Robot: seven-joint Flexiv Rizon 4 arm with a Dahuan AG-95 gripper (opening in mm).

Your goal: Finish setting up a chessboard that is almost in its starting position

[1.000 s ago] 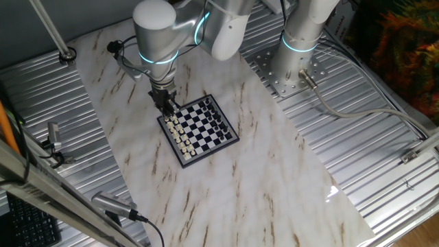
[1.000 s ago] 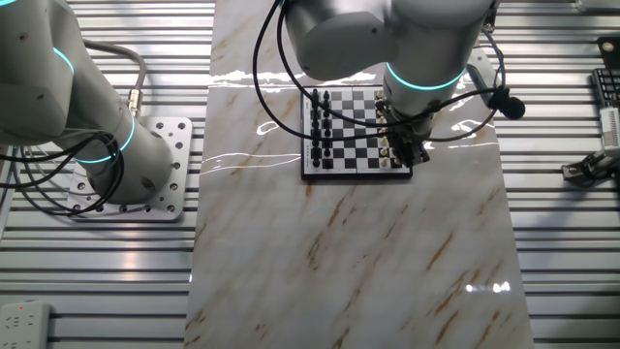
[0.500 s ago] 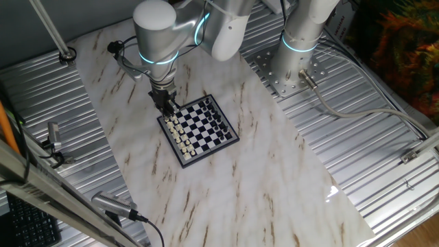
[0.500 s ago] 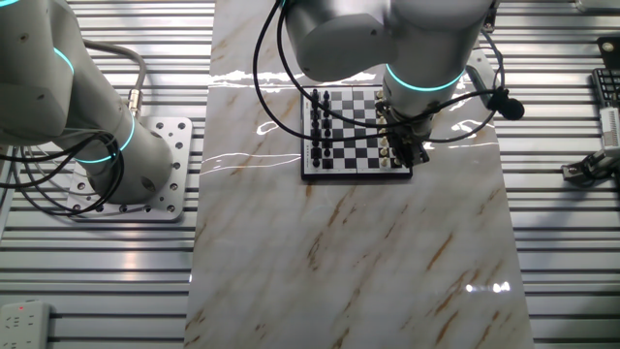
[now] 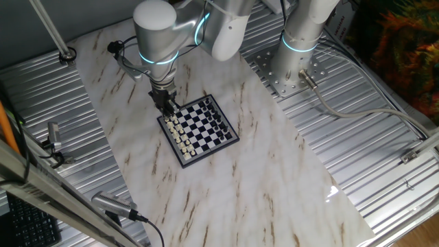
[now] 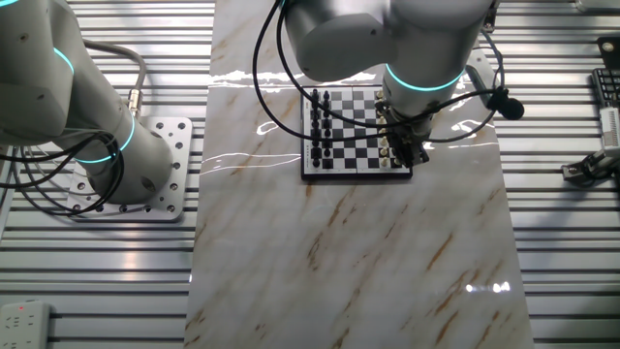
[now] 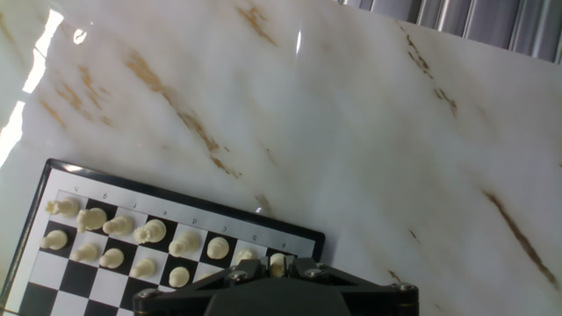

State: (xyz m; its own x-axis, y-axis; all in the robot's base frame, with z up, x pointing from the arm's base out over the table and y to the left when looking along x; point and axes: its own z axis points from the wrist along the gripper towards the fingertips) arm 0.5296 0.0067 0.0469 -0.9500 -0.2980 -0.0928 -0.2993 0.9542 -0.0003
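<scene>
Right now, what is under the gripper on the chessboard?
The gripper hangs over the cream pieces at the chessboard corner. Its fingertips and any piece between them are hidden.

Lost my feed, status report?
Gripper low over cream pieces at chessboard edge; jaw state unclear. Black pieces lined up opposite. Nothing blocking.

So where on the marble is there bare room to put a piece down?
Bare marble runs wide on the near side of the chessboard, and in a strip beyond its cream-piece edge. It is crowded at the gripper over the cream pieces.
</scene>
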